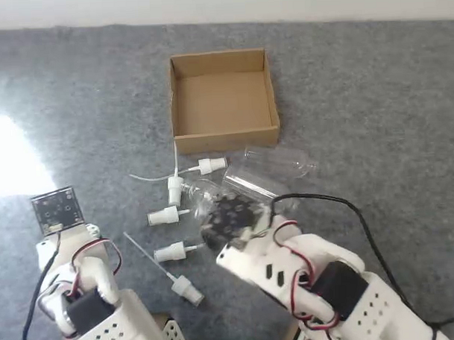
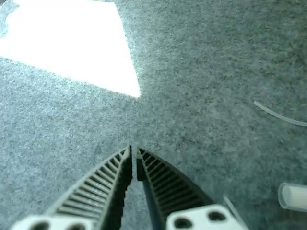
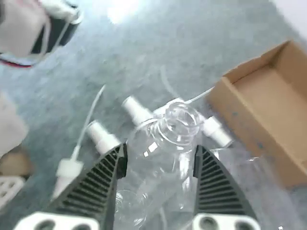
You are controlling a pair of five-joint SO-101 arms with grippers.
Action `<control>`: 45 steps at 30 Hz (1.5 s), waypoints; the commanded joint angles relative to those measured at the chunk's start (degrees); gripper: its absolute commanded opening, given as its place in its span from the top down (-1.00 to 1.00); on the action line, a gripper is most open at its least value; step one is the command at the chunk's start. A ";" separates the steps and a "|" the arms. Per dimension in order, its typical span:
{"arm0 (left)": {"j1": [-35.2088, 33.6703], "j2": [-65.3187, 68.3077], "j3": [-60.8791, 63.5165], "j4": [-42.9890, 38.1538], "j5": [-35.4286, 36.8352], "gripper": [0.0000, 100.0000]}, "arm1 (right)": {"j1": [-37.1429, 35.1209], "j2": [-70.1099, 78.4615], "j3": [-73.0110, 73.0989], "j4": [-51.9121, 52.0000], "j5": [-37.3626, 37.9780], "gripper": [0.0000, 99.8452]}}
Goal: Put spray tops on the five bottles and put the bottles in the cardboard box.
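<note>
One clear plastic bottle [image 3: 158, 141], smooth, round-shouldered and open-necked, on its side in the right gripper [image 3: 159, 151]: ribbed black fingers partly open, pressing both flanks. Held above mid-tabletop, toward the near edge. Just beyond, two more clear bottles [image 1: 280, 161], also toppled, side by side between that gripper and the box. Five white spray tops [image 1: 165, 215], each trailing a thin dip tube, scattered beside the bottles toward the left edge. Near the middle of the far edge, a shallow square cardboard box [image 1: 224, 133], brown, open-topped. By the near left corner, the left gripper [image 2: 134, 152]: ribbed wedge fingers closed tip to tip, holding nothing, above the coarse grey felted tabletop [image 2: 216, 72].
</note>
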 commanded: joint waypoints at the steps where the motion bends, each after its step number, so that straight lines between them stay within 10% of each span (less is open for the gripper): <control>1: 0.00 -0.88 -5.32 -1.05 -0.09 0.97 | 6.20 -6.55 1.85 -4.70 1.05 0.80; 23: 9.93 0.70 -24.48 9.14 -7.56 0.91 | 12.00 -26.77 9.41 -6.46 0.62 0.80; 45: 25.05 39.65 -35.65 16.79 -11.52 0.71 | 22.37 -30.02 9.49 -6.99 -2.46 0.80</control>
